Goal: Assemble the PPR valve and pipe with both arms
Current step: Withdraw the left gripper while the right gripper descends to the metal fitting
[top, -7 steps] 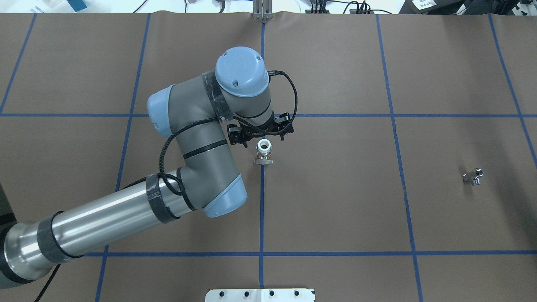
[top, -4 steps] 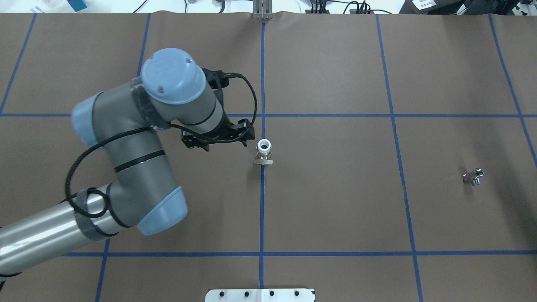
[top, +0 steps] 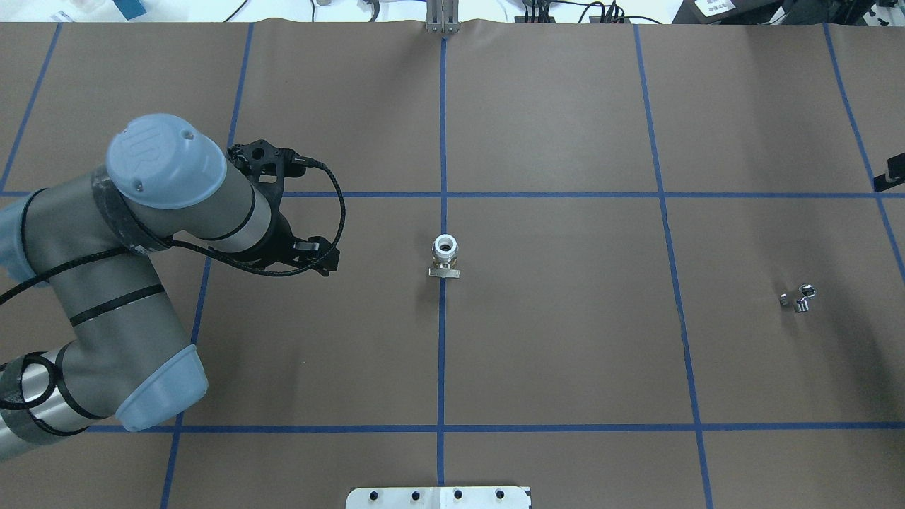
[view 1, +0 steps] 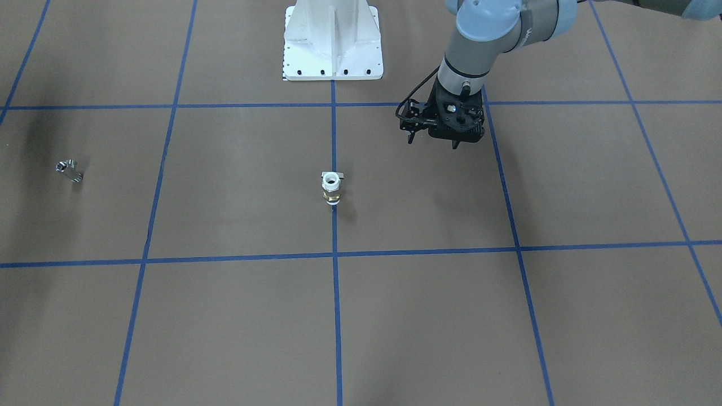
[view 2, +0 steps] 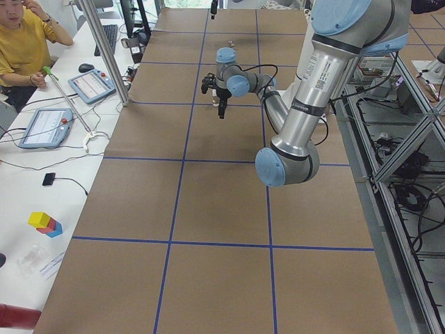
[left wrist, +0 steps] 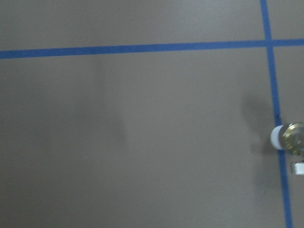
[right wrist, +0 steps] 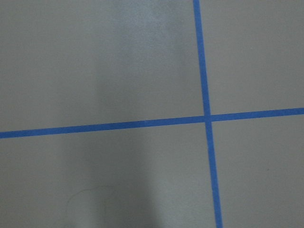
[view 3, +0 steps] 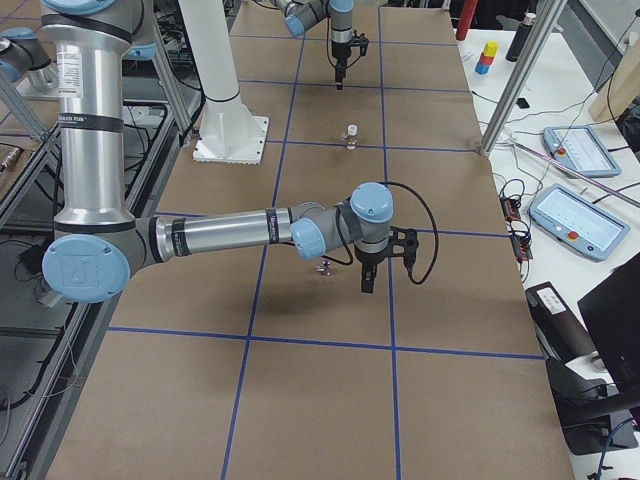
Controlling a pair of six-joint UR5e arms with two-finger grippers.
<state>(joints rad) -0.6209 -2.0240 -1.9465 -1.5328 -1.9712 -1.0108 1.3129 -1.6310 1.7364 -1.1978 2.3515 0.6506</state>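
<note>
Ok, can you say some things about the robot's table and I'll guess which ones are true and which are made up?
1. The PPR valve stands upright on a blue tape line. True.
2. The left claw is holding the valve. False: it is open and empty, off to one side of the valve.
3. The pipe is already pushed into the valve. False: it lies far from the valve, on its own.
4. Nothing is touching the pipe. True.
</note>
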